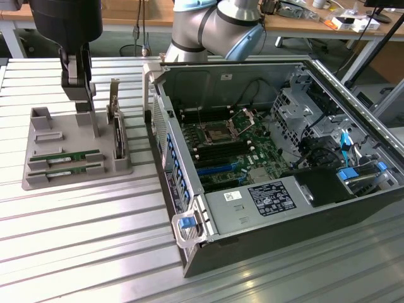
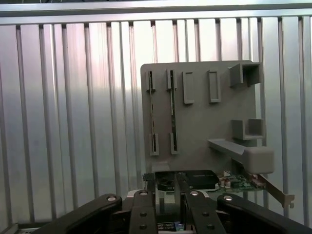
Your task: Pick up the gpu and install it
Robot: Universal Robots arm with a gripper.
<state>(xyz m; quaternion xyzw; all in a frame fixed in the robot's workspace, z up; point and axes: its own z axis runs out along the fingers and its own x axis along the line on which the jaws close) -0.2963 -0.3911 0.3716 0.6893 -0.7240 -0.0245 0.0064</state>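
Table (image 1: 76,246): ribbed metal top that carries the computer case and the tray.
Computer case (image 1: 265,249): lies open with its side off. In the exterior view it runs from the centre out to 3 o'clock.
Case contents: a green main board (image 1: 233,148) on the floor of the case. A grey power box (image 1: 271,199) with a dark label sits at 6 o'clock from the board. Metal cages and dark cables sit at 3 o'clock.
Arm (image 1: 214,28): grey and pale blue, at 12 o'clock in the exterior view, behind the case.
Tray (image 1: 38,177) (image 2: 204,126): grey moulded holder, flat on the table at 9 o'clock from the case and just beside it.
Tray contents: two green sticks, one upright card and two short open pockets.
Upright card (image 1: 117,136) (image 2: 192,179): dark, with a metal bracket. It stands on edge at the tray's 3 o'clock side.
Far green stick (image 1: 69,155) (image 2: 171,109): the memory kind, long and thin with a white label. It lies flat in its slot in the tray.
Near green stick (image 1: 66,169) (image 2: 150,112): the same sort, in the next slot at 6 o'clock from the first. The two lie parallel and a little apart.
Gripper (image 1: 93,126) (image 2: 165,181): hangs over the tray at 10 o'clock in the exterior view, nearest the upright card.
Jaws: parallel with a narrow gap and nothing held between them. They are apart from both sticks.
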